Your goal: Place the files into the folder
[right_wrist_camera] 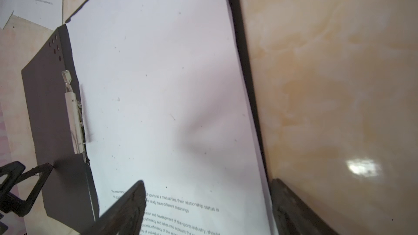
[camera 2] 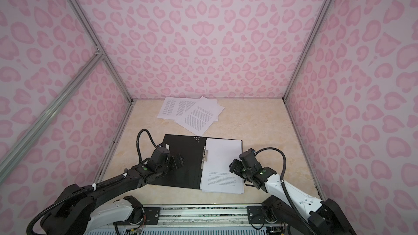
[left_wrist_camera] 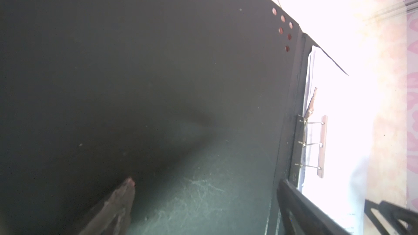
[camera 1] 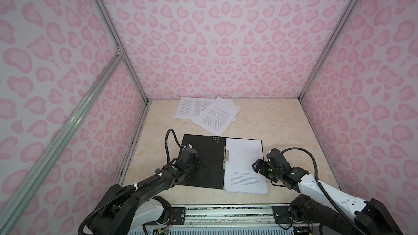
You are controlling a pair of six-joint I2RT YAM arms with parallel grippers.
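The folder (camera 1: 210, 154) (camera 2: 187, 154) lies open and flat on the table, black inside up. Its metal spine clip (camera 1: 226, 157) (right_wrist_camera: 72, 114) stands raised. A stack of white files (camera 1: 243, 154) (camera 2: 222, 154) (right_wrist_camera: 158, 64) covers its right half, with text on the near part. More files (camera 1: 203, 111) (camera 2: 187, 111) lie loose and overlapping at the back. My left gripper (camera 1: 200, 161) (left_wrist_camera: 206, 181) hangs open low over the bare left flap (left_wrist_camera: 158, 64). My right gripper (camera 1: 256, 165) (right_wrist_camera: 208, 181) is open and straddles the stack's right edge, with one finger over the text and one over the table.
Pink-patterned walls (camera 1: 214, 41) with aluminium posts close in the left, back and right sides. The beige marble-look tabletop (camera 1: 294, 132) shows right of the folder and between it and the loose sheets. A metal rail (camera 1: 226, 213) with both arm bases runs along the front.
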